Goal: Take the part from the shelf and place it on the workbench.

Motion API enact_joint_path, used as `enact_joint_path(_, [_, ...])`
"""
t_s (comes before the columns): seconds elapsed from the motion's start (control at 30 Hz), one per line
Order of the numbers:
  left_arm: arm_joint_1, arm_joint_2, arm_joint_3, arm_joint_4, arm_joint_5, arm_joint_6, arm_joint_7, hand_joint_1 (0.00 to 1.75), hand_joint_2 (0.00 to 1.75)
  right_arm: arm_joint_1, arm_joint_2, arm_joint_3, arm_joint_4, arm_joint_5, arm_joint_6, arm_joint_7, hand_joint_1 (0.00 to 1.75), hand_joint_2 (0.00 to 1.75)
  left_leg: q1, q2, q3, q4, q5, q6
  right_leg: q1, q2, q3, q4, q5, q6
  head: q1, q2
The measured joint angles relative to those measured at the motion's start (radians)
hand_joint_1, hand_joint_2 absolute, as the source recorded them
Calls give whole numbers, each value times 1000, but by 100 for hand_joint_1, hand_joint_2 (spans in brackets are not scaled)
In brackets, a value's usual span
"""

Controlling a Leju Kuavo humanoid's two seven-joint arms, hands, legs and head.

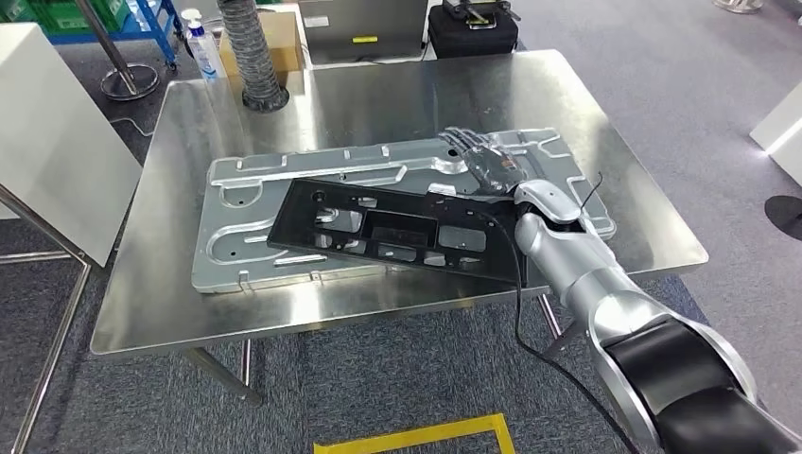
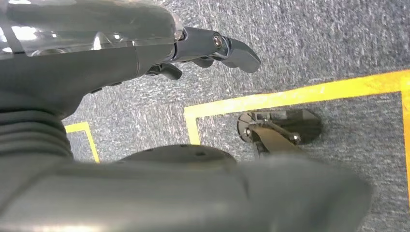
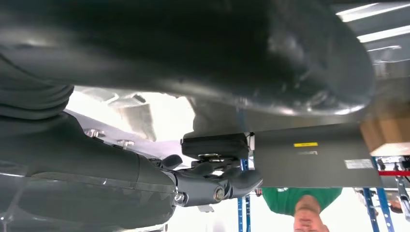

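Worktop (image 1: 284, 303), head view: black part (image 1: 397, 230) lies flat on a silver plate (image 1: 227, 251), long axis running left to right, right end beside the right hand (image 1: 487, 163), whose fingers lie spread flat, grasping nothing. Bottle (image 1: 203, 47) and hose (image 1: 253, 52) stand behind. Left wrist view: left hand (image 2: 203, 48) hangs over carpet, fingers loosely curled, released. Right wrist view: fingers (image 3: 212, 186) extended.

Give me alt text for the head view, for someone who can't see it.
The robot's right hand is beside a black plastic panel lying across a silver metal plate on a steel workbench. A sanitizer bottle stands at the far edge.
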Motion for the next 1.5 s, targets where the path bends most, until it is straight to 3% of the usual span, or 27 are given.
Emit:
enact_joint_path(0.07, [1,0,1,0,0,-2,1,0,0,9,2,-6,0,-12,-5,-1,0,0,3,8,-10,-8,18,14,-4,-1,-9,9,-10,12,0,0])
enact_joint_path(0.1, [2,1,2,0,0,-3,1,0,0,13,4,-11,-1,-20,-8,-3,0,0,5,13,-18,-13,29,20,-4,-4,-20,33,-38,18,0,0])
enact_joint_path(0.2, [5,1,6,0,2,-4,0,0,0,25,17,-33,-13,-40,-13,-6,0,0,3,25,-50,-17,56,30,-4,-17,-78,210,-179,31,1,0])
enact_joint_path(0.23, [6,1,7,0,2,-4,0,0,0,29,22,-41,-17,-45,-13,-6,0,0,2,28,-62,-17,64,29,-4,-19,-88,263,-203,33,1,0])
enact_joint_path(0.3, [7,1,8,0,2,-4,0,0,0,34,28,-56,-26,-50,-13,-4,0,0,2,33,-86,-16,81,26,-6,-21,-61,271,-187,36,1,0])
enact_joint_path(0.37, [6,1,10,0,3,-4,0,0,0,36,29,-73,-43,-54,-13,5,0,0,2,35,-106,-14,97,19,-11,-18,36,146,-147,37,1,0])
enact_joint_path(0.43, [5,1,13,0,4,-3,0,0,0,38,29,-96,-66,-59,-16,14,0,0,2,34,-115,-13,113,8,-9,-6,118,25,-134,23,1,0])
enact_joint_path(0.47, [5,1,14,0,4,-3,0,0,0,40,30,-108,-75,-61,-18,18,0,0,2,33,-115,-13,120,2,-7,-2,134,-3,-135,13,0,0])
enact_joint_path(0.57, [8,0,19,0,5,-1,1,0,0,56,30,-147,-104,-62,-33,32,0,0,7,31,-123,-15,127,-16,-5,-2,125,-14,-113,-17,1,0])
enact_joint_path(0.63, [10,0,27,1,5,0,1,0,0,72,30,-177,-131,-62,-44,42,0,0,9,19,-148,44,59,-20,-5,0,107,-18,-88,-33,1,0])
enact_joint_path(0.7, [12,0,32,1,7,1,1,0,0,93,29,-214,-158,-64,-50,52,0,0,11,2,-180,183,-42,-18,-3,5,78,-18,-64,-41,1,0])
enact_joint_path(0.73, [13,0,34,1,8,1,2,0,0,110,27,-238,-174,-64,-54,56,0,0,11,-3,-188,249,-70,-17,-1,7,65,-18,-53,-43,1,0])
enact_joint_path(0.8, [15,0,39,1,7,1,2,0,0,161,25,-303,-212,-62,-68,65,0,0,10,-5,-160,297,-65,-10,6,9,39,-17,-32,-45,0,0])
enact_joint_path(0.83, [14,0,43,1,6,2,2,0,0,192,25,-340,-234,-62,-80,68,0,0,8,-5,-119,262,-42,-3,10,10,28,-17,-22,-45,0,0])
enact_joint_path(0.9, [12,0,50,1,3,2,2,0,0,255,25,-418,-279,-62,-107,72,0,0,-1,1,-2,119,-20,16,16,12,9,-16,-3,-42,0,0])
enact_joint_path(0.97, [9,0,55,1,0,2,2,0,0,328,25,-499,-326,-66,-130,74,0,0,-11,8,84,-5,-40,22,20,7,-2,-17,14,-34,1,0])
enact_joint_path(1.0, [7,0,56,1,-2,2,1,0,0,371,26,-545,-349,-68,-140,74,0,0,-16,9,100,-36,-47,22,20,2,-5,-19,23,-28,1,0])
enact_joint_path(1.07, [5,-2,57,1,-8,2,1,0,0,460,32,-642,-396,-70,-157,73,0,0,-13,9,89,-55,-29,25,16,-2,-10,-21,29,-16,1,0])
enact_joint_path(1.13, [4,-4,59,1,-15,2,0,0,0,541,46,-736,-438,-70,-176,68,0,0,-4,15,68,-66,0,35,11,-5,-29,23,-40,0,1,0])
enact_joint_path(1.2, [3,-3,61,1,-21,2,0,0,0,618,65,-822,-475,-71,-193,62,0,0,-1,20,42,-67,24,39,6,-12,-57,135,-151,18,1,0])
enact_joint_path(1.23, [3,-3,61,1,-25,2,-1,0,0,661,79,-866,-496,-73,-201,59,0,0,1,20,27,-67,36,37,2,-15,-67,199,-183,26,1,0])
enact_joint_path(1.27, [4,-3,61,1,-29,1,-1,0,0,708,96,-910,-517,-74,-210,55,0,0,4,20,11,-66,47,34,-3,-17,-67,246,-187,35,1,0])
enact_joint_path(1.33, [3,-3,62,1,-37,1,-3,0,0,800,142,-1002,-562,-75,-227,41,0,0,14,18,-25,-60,69,21,-14,-18,-24,255,-140,52,1,0])
enact_joint_path(1.37, [2,-2,62,1,-41,1,-4,0,0,838,170,-1047,-583,-71,-234,31,0,0,19,16,-42,-53,78,13,-22,-16,24,207,-119,62,1,0])
enact_joint_path(1.4, [1,1,62,1,-45,0,-5,0,0,868,200,-1090,-604,-65,-238,20,0,0,23,14,-57,-43,84,4,-30,-9,91,132,-119,69,1,0])
enact_joint_path(1.47, [-2,5,62,0,-54,0,-7,0,0,908,257,-1161,-632,-48,-240,-2,0,0,25,12,-76,-26,94,-14,-36,3,196,-3,-158,62,0,0])
enact_joint_path(1.5, [-4,7,62,0,-58,-2,-8,0,0,922,283,-1195,-638,-37,-238,-14,0,0,26,11,-81,-22,101,-22,-33,4,220,-36,-175,52,0,0])
